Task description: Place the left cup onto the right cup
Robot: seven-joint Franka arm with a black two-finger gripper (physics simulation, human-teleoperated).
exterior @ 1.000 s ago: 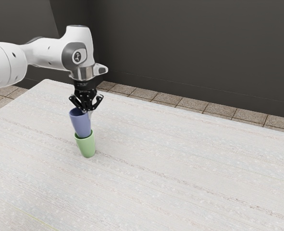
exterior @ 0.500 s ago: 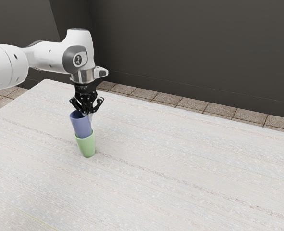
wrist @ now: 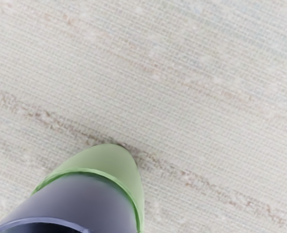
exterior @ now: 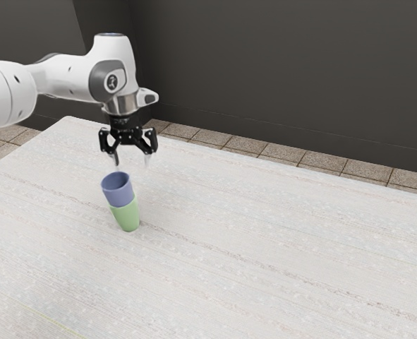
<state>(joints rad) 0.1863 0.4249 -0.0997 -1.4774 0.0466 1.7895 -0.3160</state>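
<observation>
- Dark wall (exterior: 286, 63) backs the scene, with a strip of brown tiled floor (exterior: 300, 159) along its foot.
- Pale, grained table (exterior: 279, 240) bears the two cups near its far corner on the exterior view's left; nothing stands near them.
- White Franka arm (exterior: 60, 78) reaches in from the exterior view's left.
- Black gripper (exterior: 130, 161) hangs above the cups, fingers spread wide, touching neither.
- Green cup (exterior: 128, 215) stands on the table.
- Blue cup (exterior: 116, 188) sits nested in the green cup, tilted toward the exterior view's left.
</observation>
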